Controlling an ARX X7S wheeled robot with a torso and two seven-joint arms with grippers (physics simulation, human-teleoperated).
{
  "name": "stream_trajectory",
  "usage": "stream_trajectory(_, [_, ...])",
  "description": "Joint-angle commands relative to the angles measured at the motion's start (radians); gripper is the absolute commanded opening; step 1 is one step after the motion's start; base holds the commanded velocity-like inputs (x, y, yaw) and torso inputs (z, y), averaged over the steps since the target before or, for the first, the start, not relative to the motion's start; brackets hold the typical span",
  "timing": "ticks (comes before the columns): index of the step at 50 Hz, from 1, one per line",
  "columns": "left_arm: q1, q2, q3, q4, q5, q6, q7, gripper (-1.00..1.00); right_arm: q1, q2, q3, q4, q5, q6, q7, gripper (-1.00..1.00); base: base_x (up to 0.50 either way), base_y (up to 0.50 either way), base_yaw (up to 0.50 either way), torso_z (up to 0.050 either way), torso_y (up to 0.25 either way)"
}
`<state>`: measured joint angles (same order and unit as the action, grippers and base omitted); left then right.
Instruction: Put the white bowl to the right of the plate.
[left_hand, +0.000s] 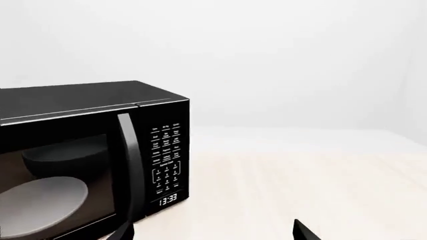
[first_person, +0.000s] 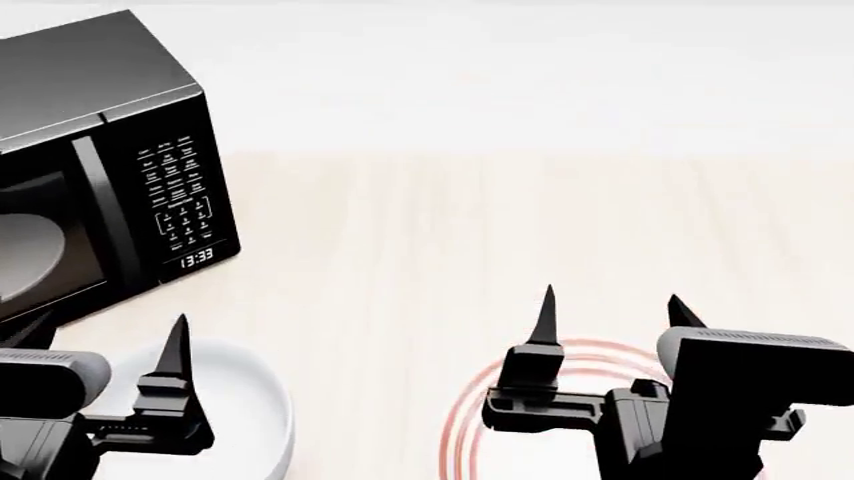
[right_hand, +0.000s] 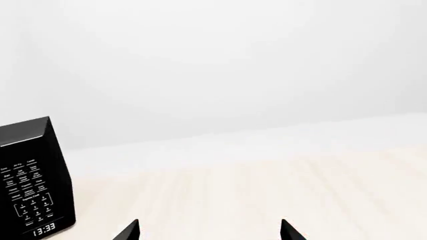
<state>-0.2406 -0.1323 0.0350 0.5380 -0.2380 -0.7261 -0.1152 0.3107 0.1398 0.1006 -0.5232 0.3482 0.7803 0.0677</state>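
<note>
In the head view the plain white bowl (first_person: 247, 400) sits on the table at the near left, in front of the microwave. The plate (first_person: 462, 430) with thin red rings lies at the near right and is partly hidden. My left gripper (first_person: 107, 340) hangs over the bowl's left part, open and empty. My right gripper (first_person: 614, 305) hangs over the plate, open and empty. In the left wrist view (left_hand: 213, 232) and the right wrist view (right_hand: 209, 231) the gripper's spread fingertips show over bare table, with the microwave at the left. Neither view shows the bowl or the plate.
A black microwave (first_person: 94, 150) stands at the far left with its door shut and a pale turntable disc (left_hand: 43, 200) behind the glass. It also shows in both wrist views (right_hand: 30, 185). The light wooden table (first_person: 400, 230) stretches to the right and back.
</note>
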Motion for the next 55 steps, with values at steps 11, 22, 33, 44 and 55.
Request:
stream_trajectory(11, [-0.004,-0.014,0.002,-0.007,-0.022,0.008,-0.015,1.0,0.01,0.011,-0.004,0.008,0.026,0.002,0.013,1.0,0.5,0.01,0.0,0.0,0.0])
stream_trajectory(22, [0.008,-0.036,-0.028,-0.042,-0.021,0.042,-0.023,1.0,0.133,0.024,-0.089,0.058,-0.111,0.195,0.2,1.0,0.18,0.0,0.0,0.0,0.0])
stream_trajectory(33, [0.059,-0.067,-0.101,-0.073,-0.024,0.106,-0.03,1.0,0.225,0.024,-0.132,0.036,-0.039,0.303,0.144,1.0,0.0,0.0,0.0,0.0,0.001])
stream_trajectory(44, [0.154,-0.089,-0.179,-0.097,0.061,0.204,-0.121,1.0,0.33,-0.017,-0.137,0.01,0.043,0.372,0.102,1.0,0.0,0.0,0.0,0.0,0.0])
stream_trajectory(55, [0.188,-0.084,-0.257,-0.123,0.041,0.235,-0.153,1.0,0.445,-0.106,-0.054,-0.016,0.109,0.629,0.208,1.0,0.0,0.0,0.0,0.0,0.0])
